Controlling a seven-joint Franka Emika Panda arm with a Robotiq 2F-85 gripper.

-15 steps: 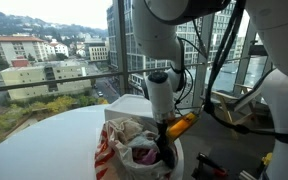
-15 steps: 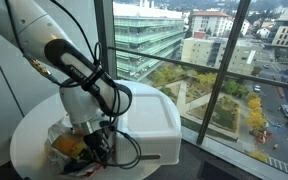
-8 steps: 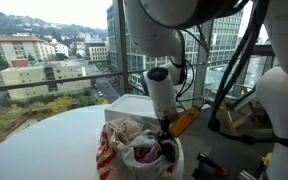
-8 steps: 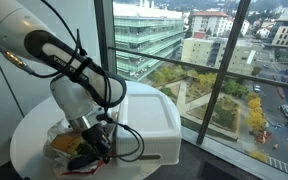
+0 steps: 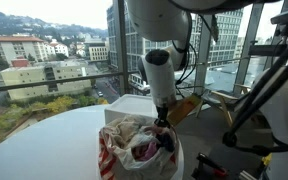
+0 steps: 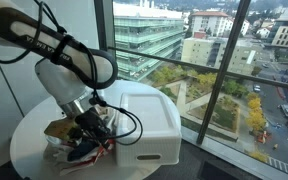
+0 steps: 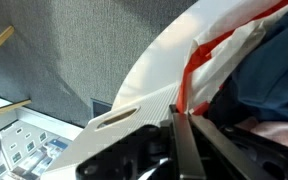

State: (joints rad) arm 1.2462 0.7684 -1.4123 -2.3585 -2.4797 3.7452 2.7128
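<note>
— Moved since a second ago?
— Raised higher over the plastic bag (image 5: pixel 124 152); gripper (image 7: pixel 180 115) now clamped shut on its red-striped rim.
— Placement, near to far?
— Bag of clothes (image 5: pixel 144 152) on round white table (image 5: pixel 44 135), white bin (image 6: pixel 149 120) just behind, city beyond glass.

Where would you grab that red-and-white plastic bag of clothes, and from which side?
Pinch the loose upper rim of the plastic bag, coming from straight above. It sits slumped, mouth up, with soft cloth inside, so the thin edge suits a narrow pinch; the white bin crowds one side. The gripper is shut right at that rim.
</note>
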